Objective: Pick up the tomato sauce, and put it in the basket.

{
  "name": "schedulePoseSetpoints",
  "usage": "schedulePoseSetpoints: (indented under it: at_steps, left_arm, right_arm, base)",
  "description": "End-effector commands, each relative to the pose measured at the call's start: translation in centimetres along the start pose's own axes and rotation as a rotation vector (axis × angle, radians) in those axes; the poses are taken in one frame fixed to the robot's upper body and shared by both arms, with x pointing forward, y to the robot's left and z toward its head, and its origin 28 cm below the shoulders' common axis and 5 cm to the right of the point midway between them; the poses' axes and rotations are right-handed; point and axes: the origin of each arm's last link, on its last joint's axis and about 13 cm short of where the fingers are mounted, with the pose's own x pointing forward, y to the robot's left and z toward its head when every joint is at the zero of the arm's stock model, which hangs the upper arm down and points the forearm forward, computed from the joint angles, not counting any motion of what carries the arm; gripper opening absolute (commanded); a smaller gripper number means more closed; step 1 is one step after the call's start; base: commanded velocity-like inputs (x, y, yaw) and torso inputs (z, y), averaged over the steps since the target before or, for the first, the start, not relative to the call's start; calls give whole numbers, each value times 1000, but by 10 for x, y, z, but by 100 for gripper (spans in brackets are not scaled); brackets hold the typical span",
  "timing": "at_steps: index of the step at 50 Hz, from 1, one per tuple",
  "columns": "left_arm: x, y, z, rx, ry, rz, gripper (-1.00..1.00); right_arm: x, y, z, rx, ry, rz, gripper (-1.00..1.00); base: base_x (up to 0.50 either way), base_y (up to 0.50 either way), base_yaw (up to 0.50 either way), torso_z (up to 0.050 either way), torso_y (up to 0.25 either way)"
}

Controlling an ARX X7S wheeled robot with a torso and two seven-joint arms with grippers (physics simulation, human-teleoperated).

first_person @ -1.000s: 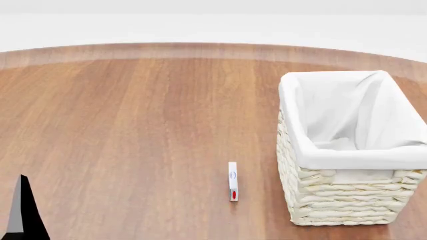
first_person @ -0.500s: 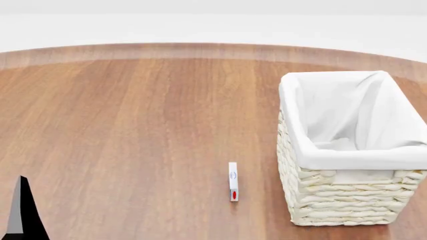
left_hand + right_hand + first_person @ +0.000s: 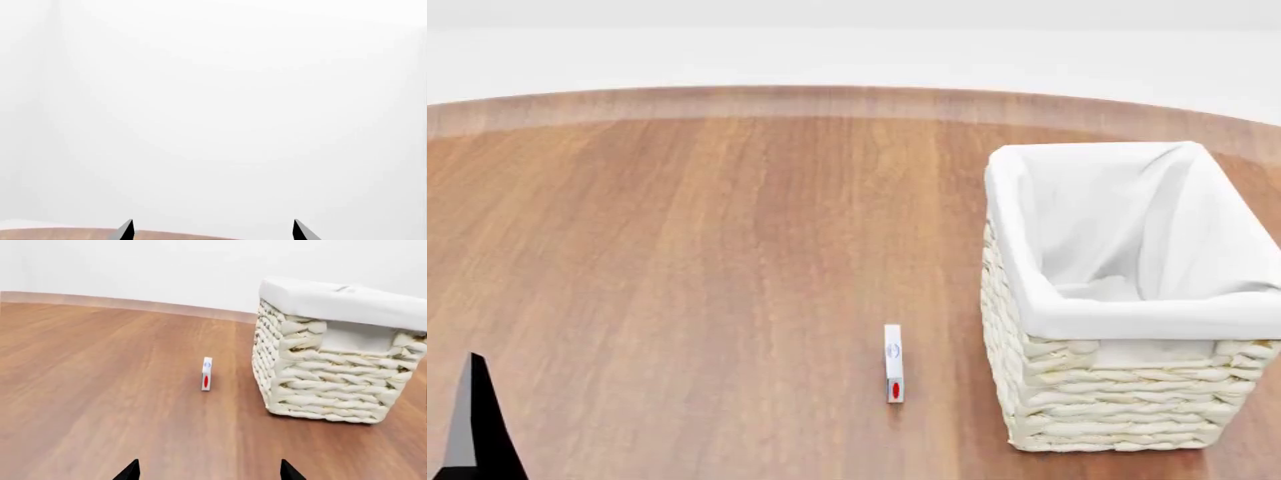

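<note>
Tomato sauce: no can showing in any view, so you can't place it yet. It isn't on the visible counter (image 3: pixel 694 280), and what shows inside the basket (image 3: pixel 1108 400) is only white lining.

My read: you're at the search step, pre-grasp. Next move calls for panning head or base until the red-label can turns up, then picking an arm.

Left end effector (image 3: pixel 212 231): tips wide apart, nothing between, aimed at blank wall over the counter's edge. Right end effector (image 3: pixel 208 471): tips also spread, empty, low over the counter and facing the basket.

The basket sits toward the counter's right edge. A thin white slab w/ red mark (image 3: pixel 893 364) stands on edge near its left side, apart from it. Nothing else blocks approach.
</note>
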Motion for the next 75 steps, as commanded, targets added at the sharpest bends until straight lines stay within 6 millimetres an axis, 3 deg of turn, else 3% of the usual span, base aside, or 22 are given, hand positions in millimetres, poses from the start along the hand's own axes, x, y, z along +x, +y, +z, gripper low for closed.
schedulePoseSetpoints:
  at_steps: [1, 75]
  left_arm:
    - [0, 0, -1, 0, 5, -3, 100]
    - [-1, -1, -3, 8, 9, -9, 100]
  right_arm:
    - [-8, 1, -10, -2, 53, -3, 100]
    - [-17, -1, -34, -2, 149, -21, 100]
  base:
    - [0, 0, 0, 0, 0]
    - [0, 0, 0, 0, 0]
